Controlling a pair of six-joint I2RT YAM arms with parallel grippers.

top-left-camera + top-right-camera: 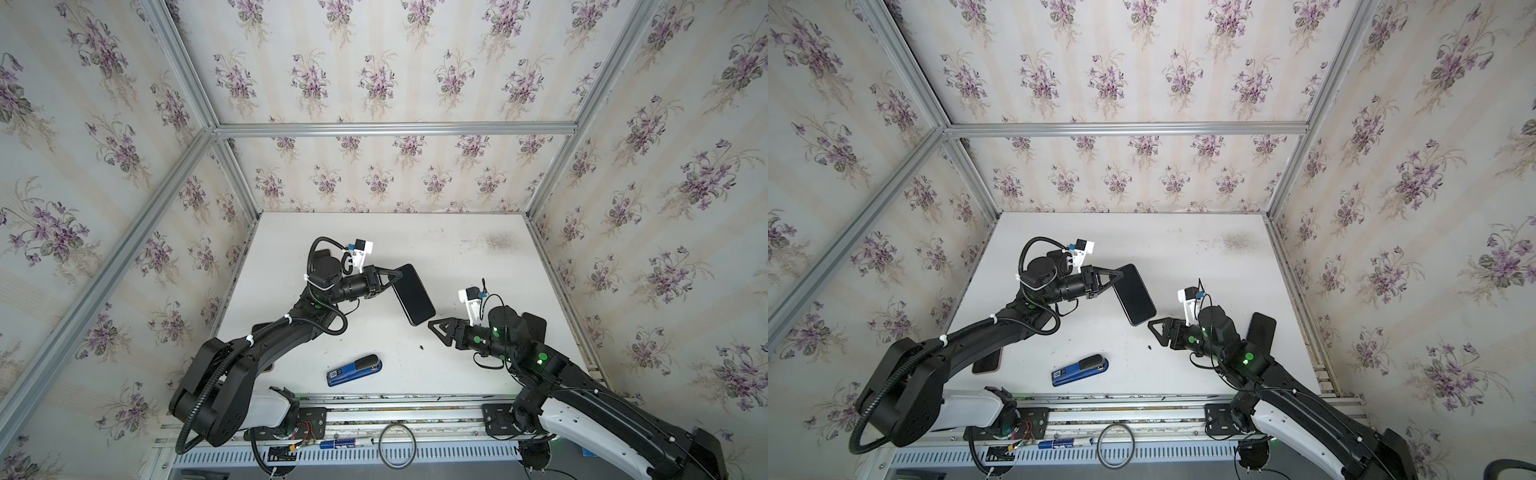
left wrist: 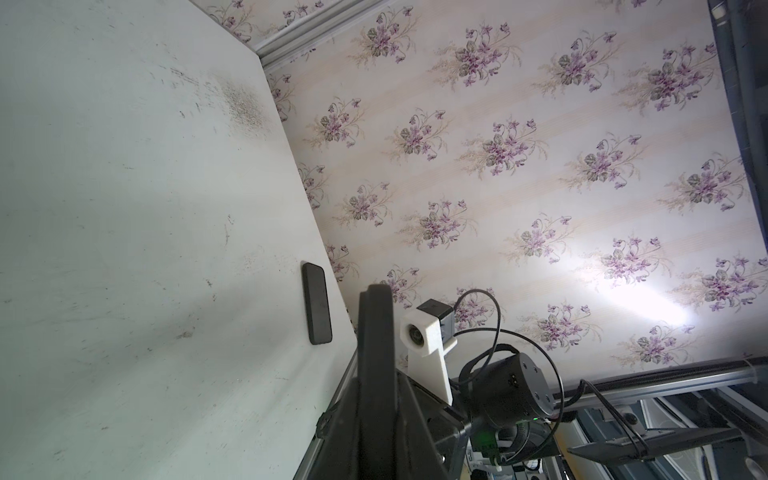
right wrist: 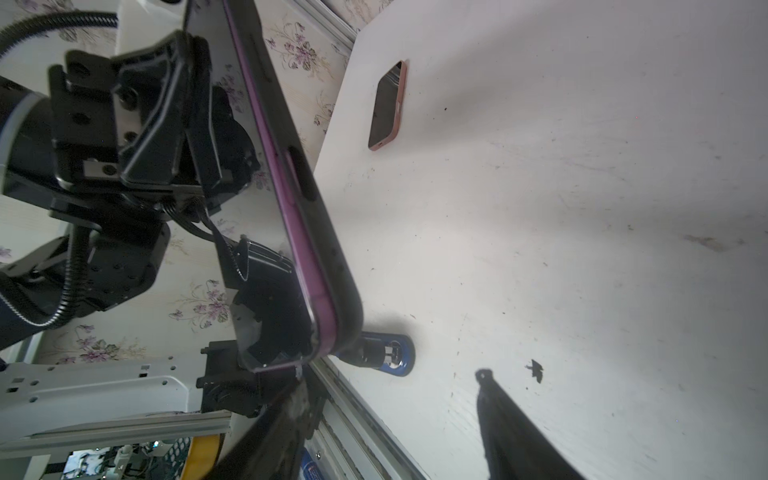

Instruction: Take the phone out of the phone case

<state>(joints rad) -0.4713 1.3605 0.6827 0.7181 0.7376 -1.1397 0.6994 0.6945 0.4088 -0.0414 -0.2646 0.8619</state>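
right wrist view: phone still in its case, pull not yet made
your right gripper (image 3: 394, 374) stood open just short of the purple phone (image 3: 282, 199), apparently seated in its dark case (image 3: 328, 232) and clenched aloft by the left gripper (image 1: 395, 276); extraction remained. you had one stapler (image 1: 354, 370), one pink-edged phone (image 3: 388, 106), one black slab (image 2: 318, 303) lying beyond.

Purple-edged phone (image 1: 413, 296) sits inside its dark phone case (image 3: 325, 249), aloft and tilted.
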